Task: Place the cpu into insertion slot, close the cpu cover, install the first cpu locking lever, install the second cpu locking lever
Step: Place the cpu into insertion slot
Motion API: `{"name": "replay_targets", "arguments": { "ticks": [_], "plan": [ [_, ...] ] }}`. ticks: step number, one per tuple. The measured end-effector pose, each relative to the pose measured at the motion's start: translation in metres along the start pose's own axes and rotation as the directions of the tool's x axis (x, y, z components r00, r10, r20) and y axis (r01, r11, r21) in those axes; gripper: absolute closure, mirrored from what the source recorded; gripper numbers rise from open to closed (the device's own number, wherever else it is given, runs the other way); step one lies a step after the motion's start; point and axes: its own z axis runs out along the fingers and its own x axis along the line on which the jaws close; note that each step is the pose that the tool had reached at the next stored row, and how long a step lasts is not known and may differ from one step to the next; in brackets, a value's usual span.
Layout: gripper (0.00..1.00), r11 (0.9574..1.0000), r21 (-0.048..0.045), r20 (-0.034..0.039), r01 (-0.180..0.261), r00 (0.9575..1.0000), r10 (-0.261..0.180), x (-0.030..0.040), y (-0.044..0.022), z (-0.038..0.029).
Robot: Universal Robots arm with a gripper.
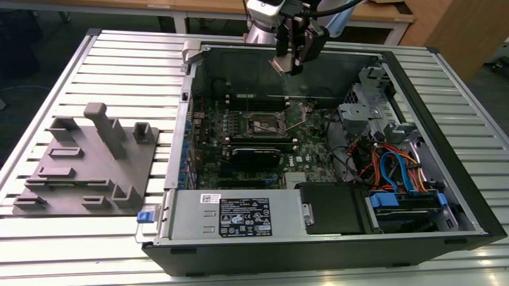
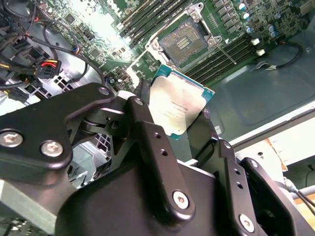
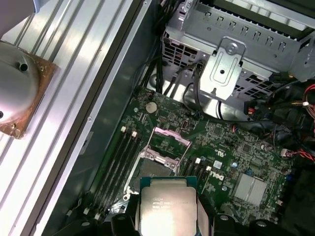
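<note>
My gripper hangs above the back edge of the open computer case, shut on the cpu, a flat square chip with a silver-tan top. The fingers clamp it by two opposite edges. In the first wrist view the cpu shows with its metal top facing the camera. Well below, the insertion slot lies uncovered on the green board, its dark centre bare. In the exterior view the insertion slot sits mid-board. The cpu cover stands tilted up from the socket. A thin lever lies beside the socket.
Long black memory slots flank the socket. A metal drive cage and coloured cables occupy the case toward the exterior view's right. A grey fixture block sits outside the case on the slatted table. A labelled metal box spans the case's front.
</note>
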Motion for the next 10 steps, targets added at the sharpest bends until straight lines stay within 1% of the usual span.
{"name": "replay_targets", "arguments": {
  "ticks": [10],
  "plan": [
    [0.46,0.9989,-0.001,0.0041,-0.046,0.9989,0.046,0.0,0.0,0.0]
  ]
}}
